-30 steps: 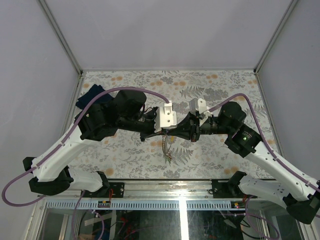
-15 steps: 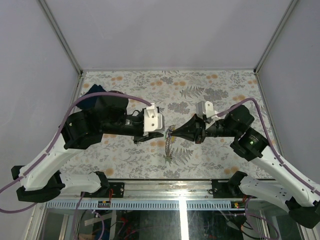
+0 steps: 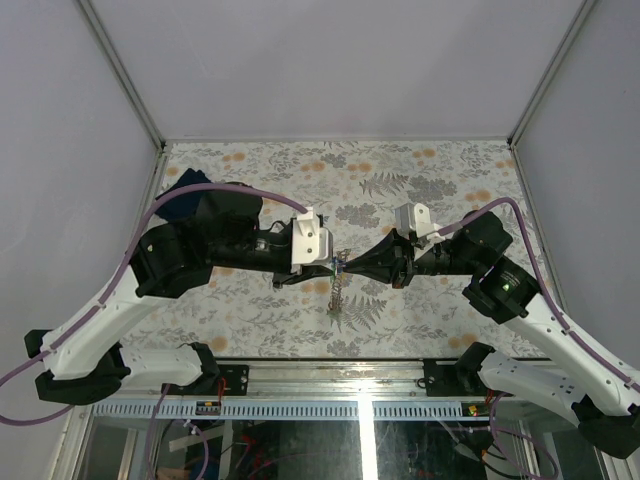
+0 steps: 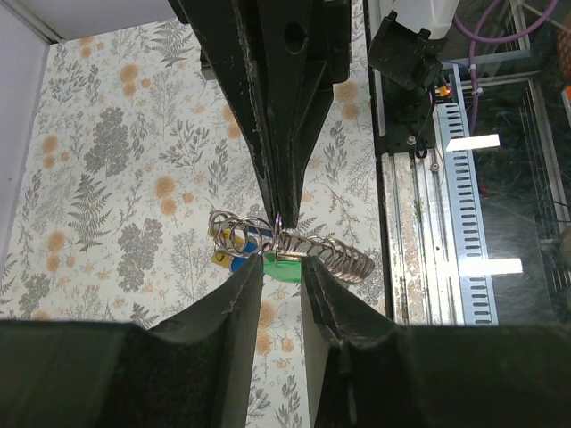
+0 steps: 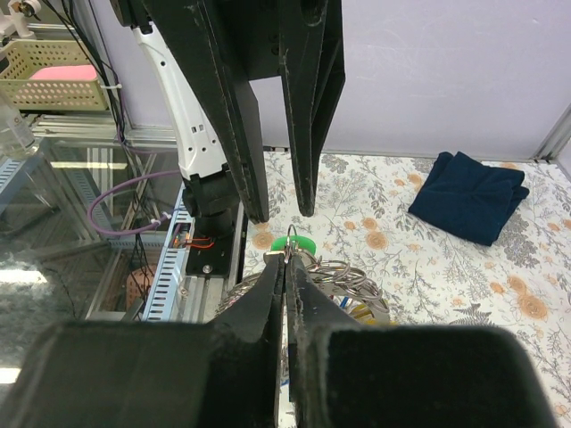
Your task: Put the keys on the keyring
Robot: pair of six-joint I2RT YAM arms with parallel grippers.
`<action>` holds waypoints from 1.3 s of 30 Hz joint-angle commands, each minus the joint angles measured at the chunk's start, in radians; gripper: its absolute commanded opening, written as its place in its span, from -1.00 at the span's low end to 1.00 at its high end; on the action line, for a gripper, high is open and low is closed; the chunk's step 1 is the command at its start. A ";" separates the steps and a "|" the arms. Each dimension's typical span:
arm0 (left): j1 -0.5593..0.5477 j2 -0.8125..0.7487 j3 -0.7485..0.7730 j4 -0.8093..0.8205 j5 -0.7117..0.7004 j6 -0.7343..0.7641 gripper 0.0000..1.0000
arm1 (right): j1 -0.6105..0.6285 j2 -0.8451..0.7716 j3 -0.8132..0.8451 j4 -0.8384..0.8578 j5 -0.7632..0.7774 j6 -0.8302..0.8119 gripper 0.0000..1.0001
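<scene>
The keyring is a thin silver ring held in the air over the table, and my right gripper is shut on it. A bunch of silvery rings and chain hangs from it. In the top view the chain reaches down toward the table. The keys hang there too: a green tag and yellow and blue tags. My left gripper faces the right gripper tip to tip. Its jaws stand apart, with the green tag just beyond their tips.
A folded dark blue cloth lies at the table's far left corner. The metal rail and cable tray run along the near edge by the arm bases. Enclosure walls close in the left, right and far sides.
My left gripper has opened its jaws and risen a little. The right gripper, still shut on the ring, has shifted slightly right, and the chain now hangs free between the two tips.
</scene>
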 commanded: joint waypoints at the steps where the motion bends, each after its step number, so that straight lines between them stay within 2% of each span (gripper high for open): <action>1: -0.006 0.004 -0.010 0.077 0.028 -0.014 -0.50 | -0.002 -0.024 0.045 0.062 -0.009 0.006 -1.00; 9: -0.006 0.007 -0.019 0.090 0.031 -0.015 -0.53 | -0.001 -0.022 0.042 0.072 -0.015 0.010 -1.00; 17: -0.007 0.009 -0.020 0.091 0.031 -0.015 -0.75 | -0.002 -0.024 0.044 0.089 -0.027 0.020 -1.00; 24: -0.006 0.011 -0.022 0.091 0.028 -0.014 -0.82 | -0.001 -0.029 0.050 0.090 -0.028 0.024 -1.00; 26: -0.006 0.011 -0.021 0.090 0.027 -0.014 -0.80 | -0.001 -0.030 0.052 0.090 -0.030 0.026 -1.00; 28: -0.005 0.012 -0.022 0.091 0.026 -0.013 -0.62 | -0.002 -0.030 0.053 0.090 -0.032 0.025 -1.00; 29: -0.006 0.013 -0.021 0.091 0.026 -0.014 -0.60 | -0.001 -0.029 0.054 0.090 -0.034 0.026 -1.00; 39: -0.007 0.021 -0.027 0.091 0.052 -0.015 -0.61 | -0.001 -0.037 0.050 0.111 -0.034 0.036 -1.00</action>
